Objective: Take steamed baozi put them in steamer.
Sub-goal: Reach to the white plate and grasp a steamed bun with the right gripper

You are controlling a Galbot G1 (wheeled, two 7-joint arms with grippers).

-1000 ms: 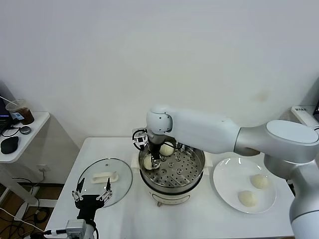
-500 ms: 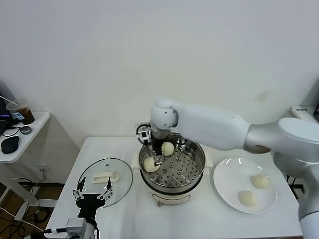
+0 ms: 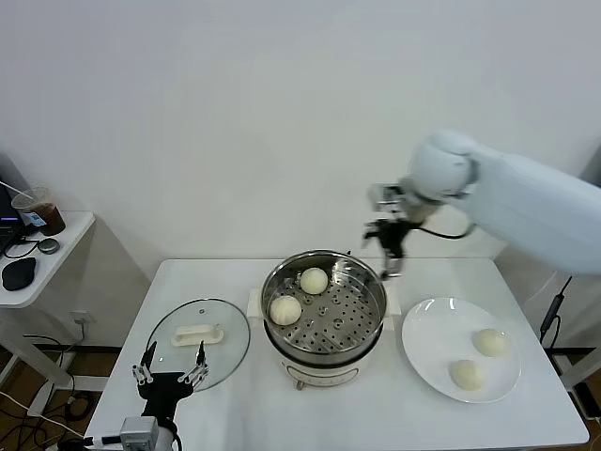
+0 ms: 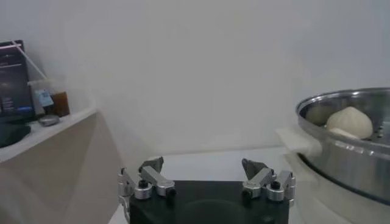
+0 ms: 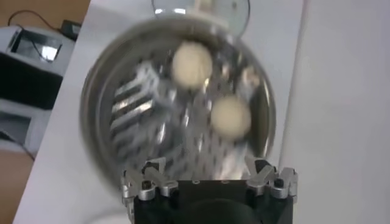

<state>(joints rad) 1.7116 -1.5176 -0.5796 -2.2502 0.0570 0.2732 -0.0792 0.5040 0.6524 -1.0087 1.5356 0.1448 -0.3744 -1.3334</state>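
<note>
Now our right gripper [image 3: 387, 252] hangs open and empty, and grabbing a plate [image 3: 427, 362] bun [image 3: 489, 341] off-centre could roll it away.

White surface [image 3: 235, 395] with a glass lid [image 3: 199, 342] lying flat toward its left side, white handle [image 3: 197, 333] on top. Over on the right there's a white plate [image 3: 427, 348], also flat on the surface. Off to the left is a separate little white side table [image 3: 56, 258] with a plastic cup of dark drink [image 3: 41, 210] with a straw, a black mouse [image 3: 18, 272] and a small round thing I can't make out. Cables [image 3: 38, 395] trail on the floor under it. Plain white wall [image 3: 235, 122] behind everything.
</note>
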